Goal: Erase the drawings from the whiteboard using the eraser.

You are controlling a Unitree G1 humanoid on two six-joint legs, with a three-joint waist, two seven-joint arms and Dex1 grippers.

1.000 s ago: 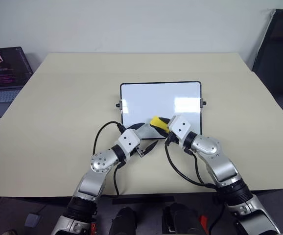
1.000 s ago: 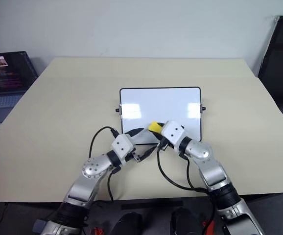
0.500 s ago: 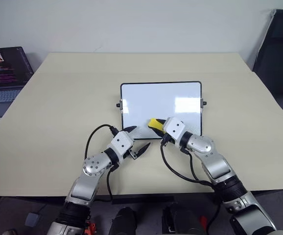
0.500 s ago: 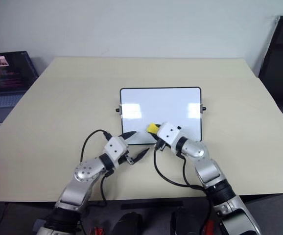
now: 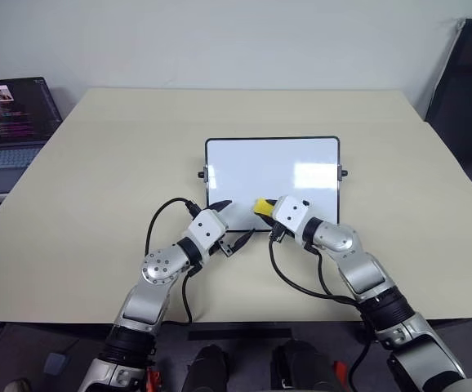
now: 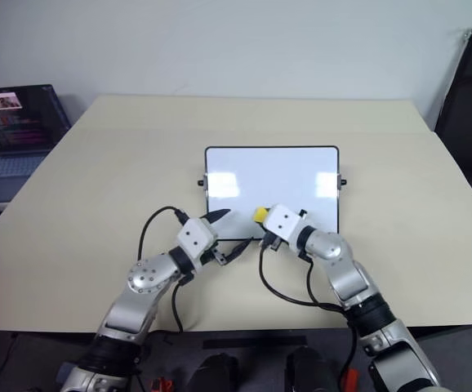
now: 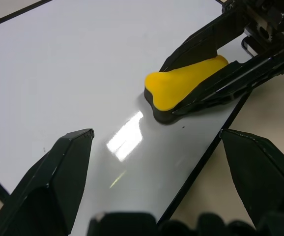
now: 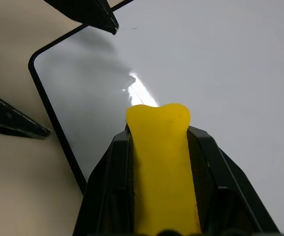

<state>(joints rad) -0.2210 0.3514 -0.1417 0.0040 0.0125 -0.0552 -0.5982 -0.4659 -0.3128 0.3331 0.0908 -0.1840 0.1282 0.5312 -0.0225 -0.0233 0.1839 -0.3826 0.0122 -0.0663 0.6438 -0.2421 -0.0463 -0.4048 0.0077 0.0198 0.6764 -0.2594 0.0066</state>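
Right pincer (image 5: 262, 209) pinches the yellow eraser (image 5: 264, 206) between its two black fingers, the eraser's tip pressed on the whiteboard (image 5: 273, 169) near its near edge. Left pincer (image 5: 229, 222) stands spread just to the left, one finger over the board's near-left corner, the other over the beige surface (image 5: 97, 180). A laptop (image 5: 7, 122) sits at far left.

Head stereo pair: both eyes look forward and down from above and behind the arms, sharing the whiteboard (image 5: 273, 173) ahead of both grippers. Left wrist view: close and low, looking along the spread left gripper (image 7: 166, 184) at the eraser (image 7: 181, 86). Right wrist view: very close, along the right gripper (image 8: 161, 147) that clamps the eraser.
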